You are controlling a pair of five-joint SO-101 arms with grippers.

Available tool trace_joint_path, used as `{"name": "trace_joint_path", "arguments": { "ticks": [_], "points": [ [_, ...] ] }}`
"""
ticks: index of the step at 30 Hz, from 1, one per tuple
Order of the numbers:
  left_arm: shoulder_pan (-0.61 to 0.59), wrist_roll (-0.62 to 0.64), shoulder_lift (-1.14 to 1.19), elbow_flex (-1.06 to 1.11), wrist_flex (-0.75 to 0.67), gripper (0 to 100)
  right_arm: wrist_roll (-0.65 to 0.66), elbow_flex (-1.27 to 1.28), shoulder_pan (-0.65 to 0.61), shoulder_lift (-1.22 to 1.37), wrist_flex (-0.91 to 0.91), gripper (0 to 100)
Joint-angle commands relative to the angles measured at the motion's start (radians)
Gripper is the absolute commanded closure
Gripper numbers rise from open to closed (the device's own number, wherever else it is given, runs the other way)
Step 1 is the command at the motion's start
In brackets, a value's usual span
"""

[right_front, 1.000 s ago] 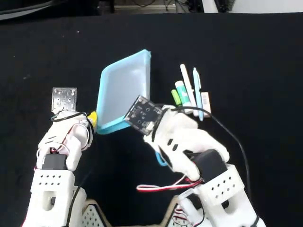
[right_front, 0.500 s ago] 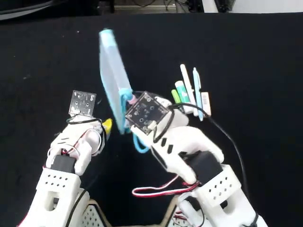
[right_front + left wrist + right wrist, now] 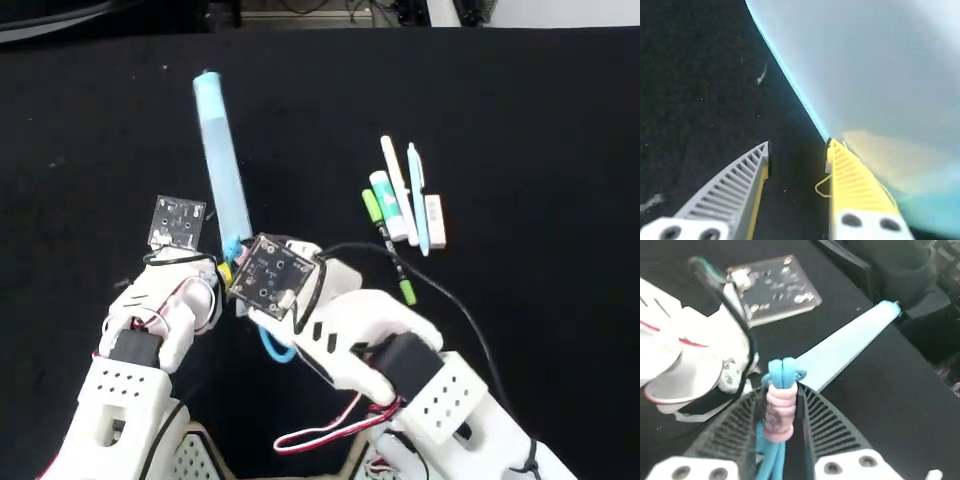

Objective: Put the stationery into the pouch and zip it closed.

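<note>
One second has turned the pouch (image 3: 222,165) from lying tilted with its broad face up to standing on edge. From above we now see it as a thin blue strip, swung toward the left arm. Right gripper (image 3: 781,397) has come across with it, jaws pinched on the zip pull (image 3: 779,415), a pink bead on a blue cord. Left gripper (image 3: 799,145) holds nothing: jaws spread, bare table (image 3: 520,120) between them, the pouch's edge against the outer side of the yellow jaw. We judge the pull rotated the pouch rather than running the zip — without a counter-hold it just follows the cord. Stationery (image 3: 402,195) lies in a cluster on the table, well apart from the pouch — none loaded yet. Writing: none we can read; any print on the stationery is too small.
</note>
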Motion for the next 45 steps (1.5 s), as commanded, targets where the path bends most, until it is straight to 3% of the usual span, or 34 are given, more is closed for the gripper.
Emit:
{"name": "trace_joint_path", "arguments": {
  "ticks": [1, 8, 15, 20, 27, 32, 36, 45],
  "points": [
    [0.002, -0.005, -0.015, 0.015, 0.005, 81, -0.008, 0.042, -0.012, -0.024, -0.044, 98.8],
    [-0.035, -0.011, -0.015, 0.022, 0.005, 81, -0.009, 0.104, -0.011, -0.024, -0.091, 98.8],
    [-0.265, -0.011, -0.015, -0.03, 0.005, 81, -0.009, 0.186, -0.011, -0.024, -0.098, 98.8],
    [-0.321, -0.011, -0.015, -0.047, 0.014, 81, -0.009, 0.196, -0.074, -0.024, -0.097, 98.8],
    [-0.311, -0.011, -0.015, -0.283, 0.374, 81, -0.009, 0.271, -0.161, -0.024, -0.1, 98.8],
    [-0.311, -0.02, -0.015, -0.349, 0.463, 81, -0.009, 0.277, -0.157, -0.024, -0.1, 98.8],
    [-0.309, -0.107, -0.015, -0.378, 0.517, 81, -0.003, 0.282, -0.155, -0.022, -0.1, 98.8],
    [-0.309, -0.232, -0.015, -0.659, 0.819, 81, -0.009, 0.367, -0.155, -0.022, -0.207, 98.8]
  ]
}}
